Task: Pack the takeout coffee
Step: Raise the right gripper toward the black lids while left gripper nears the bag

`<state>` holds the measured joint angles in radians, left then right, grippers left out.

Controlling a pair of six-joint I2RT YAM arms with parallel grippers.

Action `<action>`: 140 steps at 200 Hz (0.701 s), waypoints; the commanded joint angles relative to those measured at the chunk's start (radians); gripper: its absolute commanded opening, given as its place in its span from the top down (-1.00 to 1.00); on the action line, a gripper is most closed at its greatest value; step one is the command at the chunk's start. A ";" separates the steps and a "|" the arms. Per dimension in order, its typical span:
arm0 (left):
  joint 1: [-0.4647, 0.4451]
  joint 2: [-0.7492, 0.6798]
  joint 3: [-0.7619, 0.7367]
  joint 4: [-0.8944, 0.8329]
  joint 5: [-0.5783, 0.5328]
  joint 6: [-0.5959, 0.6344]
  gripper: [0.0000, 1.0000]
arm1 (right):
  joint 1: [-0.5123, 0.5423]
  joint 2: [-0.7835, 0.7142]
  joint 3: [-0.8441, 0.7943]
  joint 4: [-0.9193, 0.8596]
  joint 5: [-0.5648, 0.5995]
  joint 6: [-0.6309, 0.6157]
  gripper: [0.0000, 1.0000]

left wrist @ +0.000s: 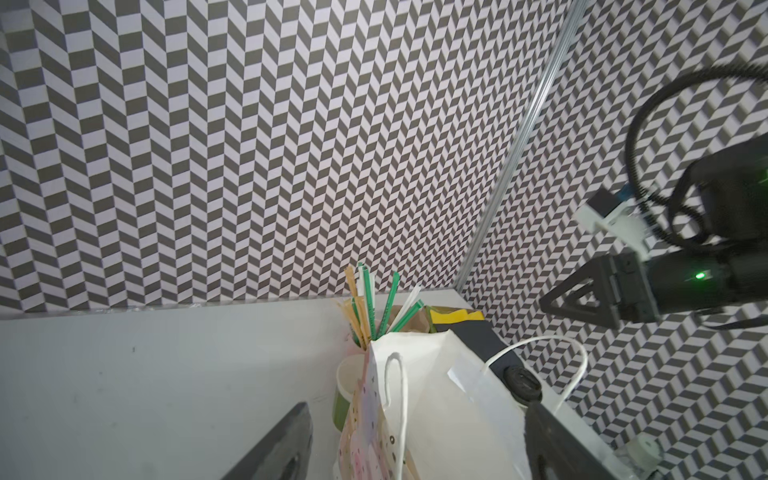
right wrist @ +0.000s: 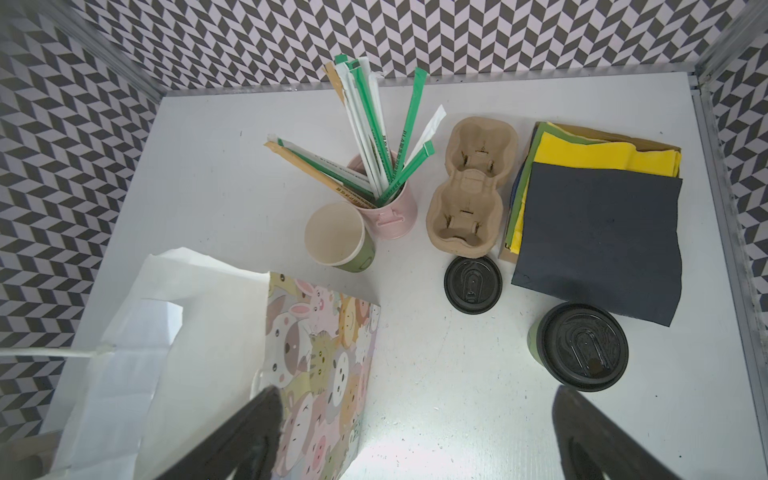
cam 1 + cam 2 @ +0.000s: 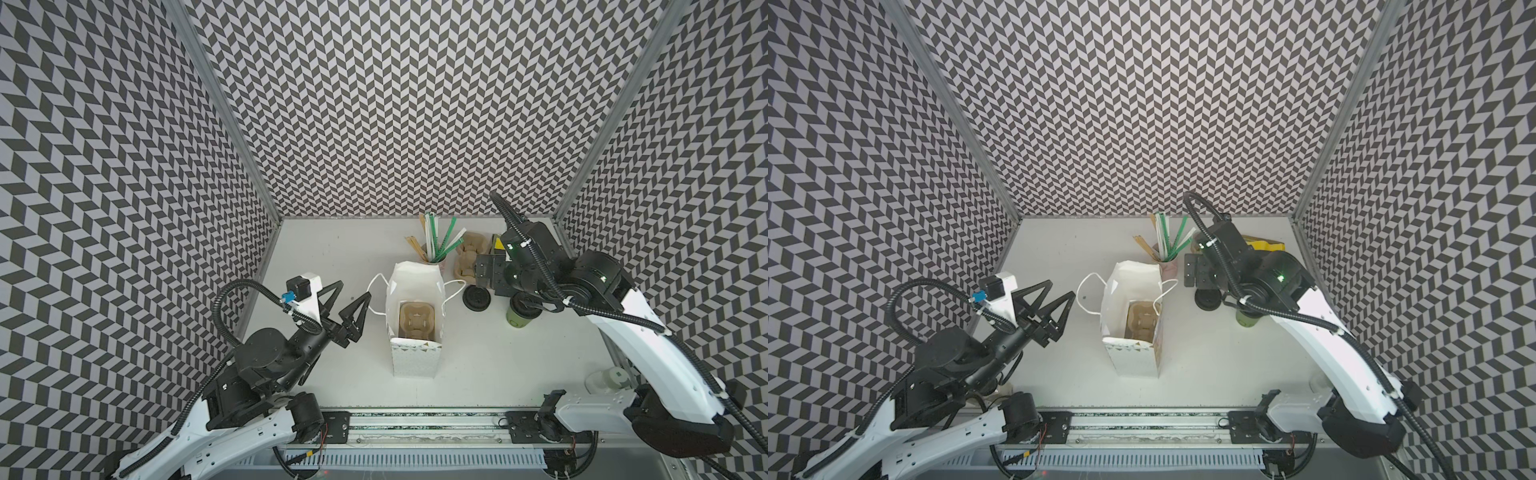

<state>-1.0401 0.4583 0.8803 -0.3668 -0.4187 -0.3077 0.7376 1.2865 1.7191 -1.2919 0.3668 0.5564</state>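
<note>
The takeout coffee (image 2: 582, 347), a green cup under a black lid, stands upright on the table at the right, partly hidden by my right arm in both top views (image 3: 517, 318) (image 3: 1246, 322). My right gripper (image 2: 417, 392) hovers open and empty over bare table, between the coffee and the white paper bag (image 2: 316, 332). The bag (image 3: 413, 361) stands open mid-table with a cardboard cup carrier (image 3: 417, 320) inside. My left gripper (image 3: 354, 289) (image 1: 415, 407) is open and empty just left of the bag, pointing at it.
An unlidded green cup (image 2: 336, 235) and a pink cup of straws (image 2: 386, 212) stand behind the bag. A spare cardboard carrier (image 2: 469, 195), a loose black lid (image 2: 473, 284) and a stack of napkins (image 2: 598, 232) lie at the back right. Patterned walls enclose the table.
</note>
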 commanded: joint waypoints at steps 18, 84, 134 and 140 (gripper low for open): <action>-0.001 0.149 0.077 -0.104 0.043 0.012 -0.61 | -0.033 -0.053 -0.053 0.050 0.015 -0.006 -0.98; 0.052 0.300 0.181 -0.292 -0.026 0.013 -0.44 | -0.112 -0.142 -0.217 0.086 -0.029 -0.010 -0.98; 0.113 0.277 0.302 -0.345 0.059 0.013 -0.53 | -0.118 -0.170 -0.254 0.090 -0.031 -0.014 -0.98; 0.113 0.273 0.312 -0.350 0.063 0.013 -0.54 | -0.118 -0.170 -0.257 0.089 -0.031 -0.016 -0.99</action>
<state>-0.9321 0.7631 1.1187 -0.6777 -0.3935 -0.3042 0.6250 1.1427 1.4761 -1.2407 0.3393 0.5499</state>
